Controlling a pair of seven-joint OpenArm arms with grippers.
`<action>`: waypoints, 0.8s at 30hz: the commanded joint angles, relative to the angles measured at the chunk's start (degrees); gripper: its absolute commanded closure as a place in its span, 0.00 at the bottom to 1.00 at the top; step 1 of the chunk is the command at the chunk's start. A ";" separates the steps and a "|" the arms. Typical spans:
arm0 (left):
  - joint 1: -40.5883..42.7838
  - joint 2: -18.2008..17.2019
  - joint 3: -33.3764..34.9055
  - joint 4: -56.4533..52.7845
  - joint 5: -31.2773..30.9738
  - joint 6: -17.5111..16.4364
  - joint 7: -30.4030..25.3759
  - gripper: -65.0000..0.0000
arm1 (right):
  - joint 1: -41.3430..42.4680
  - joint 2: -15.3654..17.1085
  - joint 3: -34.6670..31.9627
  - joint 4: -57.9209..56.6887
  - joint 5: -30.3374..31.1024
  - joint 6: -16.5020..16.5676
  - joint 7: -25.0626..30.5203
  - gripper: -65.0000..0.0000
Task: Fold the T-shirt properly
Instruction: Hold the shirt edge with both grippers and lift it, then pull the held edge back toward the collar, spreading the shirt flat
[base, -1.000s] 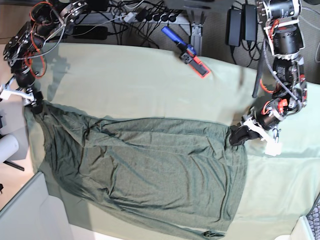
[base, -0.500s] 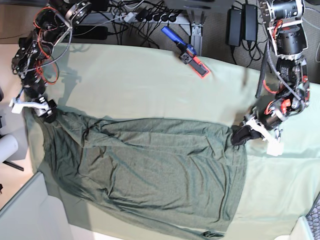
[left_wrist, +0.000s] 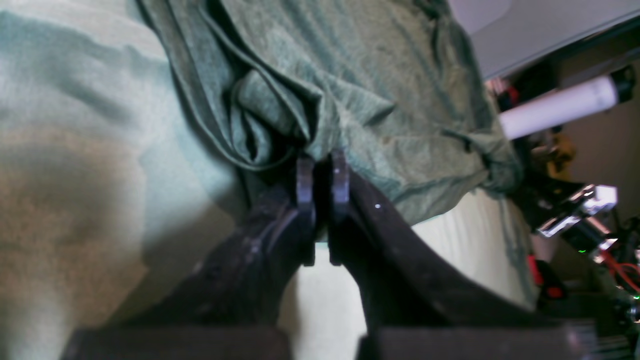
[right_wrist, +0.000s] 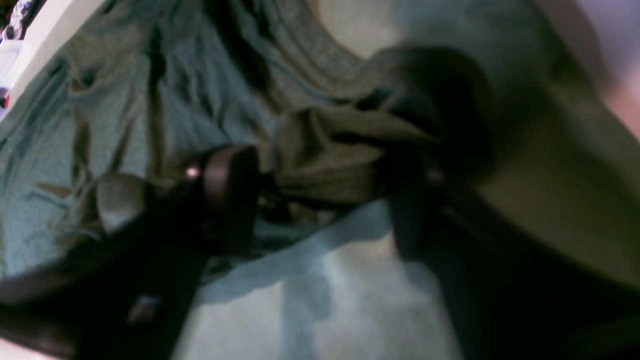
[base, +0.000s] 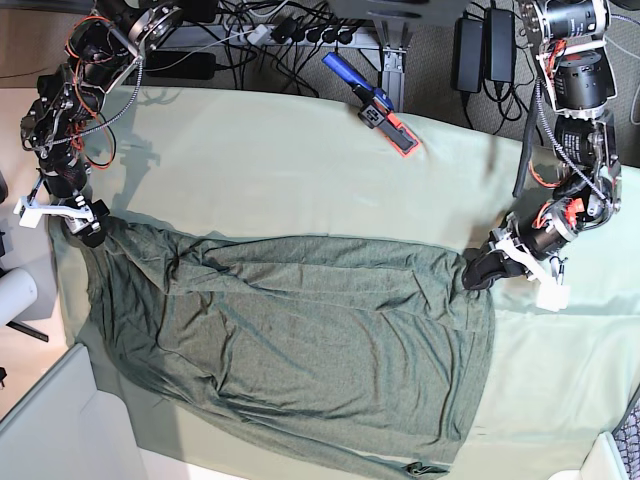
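The dark olive T-shirt (base: 300, 340) lies spread and wrinkly across the pale mint table cloth (base: 250, 170). At its right upper corner, my left gripper (base: 478, 272) is shut on a pinch of fabric. The left wrist view shows the two fingers of this gripper (left_wrist: 321, 172) pressed together on a bunched fold of the T-shirt (left_wrist: 375, 75). My right gripper (base: 88, 228) sits at the T-shirt's left upper corner. In the right wrist view this gripper (right_wrist: 322, 172) has its jaws apart, with a bunch of the T-shirt (right_wrist: 325, 150) between them.
A blue and red tool (base: 375, 105) lies on the cloth at the back. Cables and power bricks (base: 480, 45) run behind the table. A white roll (base: 15, 295) sits off the left edge, and a pale panel (base: 50, 420) stands at the front left.
My right gripper has shifted right and down onto the T-shirt's left corner, and its jaws have narrowed around the fabric. The left gripper has kept its hold and barely moved.
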 joint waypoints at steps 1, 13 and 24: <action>-0.59 0.00 0.13 0.33 -1.40 -0.87 0.85 1.00 | 0.98 1.27 0.20 0.85 0.44 0.37 1.46 0.59; -0.50 -0.52 0.13 0.33 -3.45 -0.87 3.15 1.00 | 0.96 1.33 0.09 0.81 -1.77 0.44 1.49 1.00; 6.73 -6.49 0.11 8.92 -7.80 -0.87 5.18 1.00 | -1.79 4.79 1.25 2.84 10.54 0.44 -9.20 1.00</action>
